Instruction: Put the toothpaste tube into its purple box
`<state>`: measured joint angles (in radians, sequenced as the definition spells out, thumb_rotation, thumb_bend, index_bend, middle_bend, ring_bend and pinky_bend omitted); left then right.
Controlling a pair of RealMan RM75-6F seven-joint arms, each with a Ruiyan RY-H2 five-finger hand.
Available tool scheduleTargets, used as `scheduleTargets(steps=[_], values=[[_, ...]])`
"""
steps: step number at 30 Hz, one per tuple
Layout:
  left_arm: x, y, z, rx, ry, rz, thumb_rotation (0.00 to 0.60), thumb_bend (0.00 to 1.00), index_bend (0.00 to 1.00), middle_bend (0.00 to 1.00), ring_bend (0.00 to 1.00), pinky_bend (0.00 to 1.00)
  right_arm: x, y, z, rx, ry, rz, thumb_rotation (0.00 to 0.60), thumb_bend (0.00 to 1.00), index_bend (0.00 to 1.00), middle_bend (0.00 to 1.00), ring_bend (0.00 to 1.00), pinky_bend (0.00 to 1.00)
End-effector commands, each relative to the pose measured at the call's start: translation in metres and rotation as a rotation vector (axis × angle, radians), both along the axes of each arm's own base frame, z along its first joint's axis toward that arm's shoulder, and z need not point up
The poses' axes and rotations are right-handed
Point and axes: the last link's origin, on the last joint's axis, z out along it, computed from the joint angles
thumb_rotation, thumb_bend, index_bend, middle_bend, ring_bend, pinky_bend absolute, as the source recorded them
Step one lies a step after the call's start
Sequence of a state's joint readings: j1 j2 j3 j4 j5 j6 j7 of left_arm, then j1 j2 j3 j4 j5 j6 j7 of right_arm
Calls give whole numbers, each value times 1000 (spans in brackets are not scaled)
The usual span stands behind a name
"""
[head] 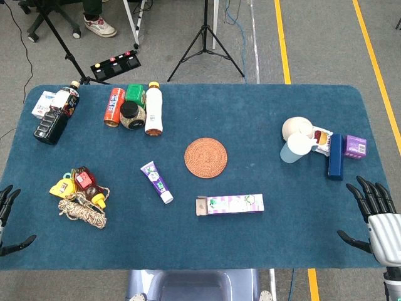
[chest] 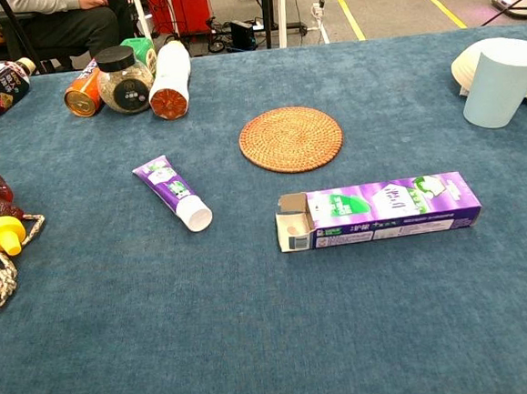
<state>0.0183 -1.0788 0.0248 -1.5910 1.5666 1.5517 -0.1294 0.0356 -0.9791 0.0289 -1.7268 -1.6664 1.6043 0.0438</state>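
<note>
Left robot hand sits at the near left corner of the counter, mostly out of the head view; dark fingers spread wide, holding nothing. Right robot hand sits at the near right corner, fingers likewise spread wide and holding nothing. Neither hand shows in the chest view.

Purple box lies flat, toward the near edge and slightly right of centre, long axis parallel to that edge, left-end flap open. Toothpaste tube lies to its left and slightly farther back, apart from the box, white cap pointing toward the near edge and the box.

Near the left edge: a tangle of rope with a yellow-capped red-brown sauce bottle resting against it.

Round woven coaster lies at counter centre, just beyond the box.

Toward the right edge: pale blue cup against a white bowl, then a dark blue box and a small purple carton.

Far left corner: dark bottle lying down. To its right, an orange can, a black-lidded jar, a green container and a white bottle, clustered.
</note>
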Motion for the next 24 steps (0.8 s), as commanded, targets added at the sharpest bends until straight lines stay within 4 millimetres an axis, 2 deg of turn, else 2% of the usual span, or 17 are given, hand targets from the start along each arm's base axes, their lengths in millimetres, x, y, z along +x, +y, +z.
scheduleTargets(steps=[1,11,17,24], values=[[1,1,-1,2,0,-10,600,39,0,0,0,89,0,0,0,6,-1,1,600,0,92,0,0,0],[6,9,-12,-28,-5,-92,600,54,0,0,0,89,0,1,2,2,-10,-1,600,0,92,0,0,0],[25,56,-12,-90,27,-253,600,61,0,0,0,89,-2,-3,0,3,1,-16,600,0,92,0,0,0],[61,120,-20,-180,244,-472,600,59,0,0,0,89,-2,-10,-4,-23,26,-29,600,0,96,0,0,0]])
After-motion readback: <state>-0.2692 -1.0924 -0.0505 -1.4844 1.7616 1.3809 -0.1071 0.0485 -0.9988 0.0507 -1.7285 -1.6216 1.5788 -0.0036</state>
